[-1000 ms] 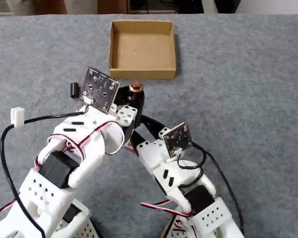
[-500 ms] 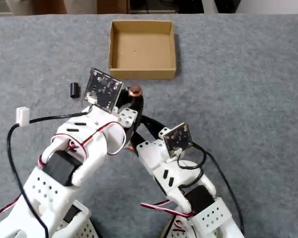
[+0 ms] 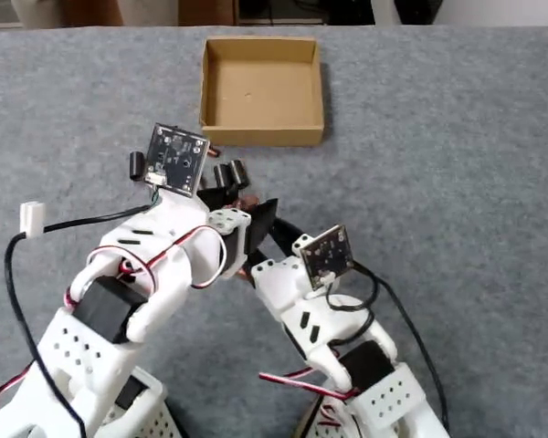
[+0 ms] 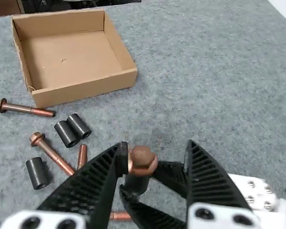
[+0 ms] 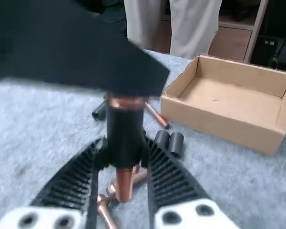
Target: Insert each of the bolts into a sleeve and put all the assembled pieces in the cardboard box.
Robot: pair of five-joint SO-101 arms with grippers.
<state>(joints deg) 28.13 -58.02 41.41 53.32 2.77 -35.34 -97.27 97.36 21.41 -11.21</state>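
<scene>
Standing upright, black sleeve (image 5: 125,136), copper bolt (image 5: 124,183) through it (flanged head)

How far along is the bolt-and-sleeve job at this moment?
Done: nothing boxed; the cardboard box is empty. In hand: the right gripper is shut on a sleeve with a bolt through it; the left gripper is open around the bolt head. Left: boxing this piece, then assembling the loose bolts and sleeves.

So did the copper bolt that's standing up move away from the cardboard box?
Yes. In the high view the round head of the copper bolt was close to the front wall of the brown cardboard box; now it sits farther back, toward the arms.
</scene>
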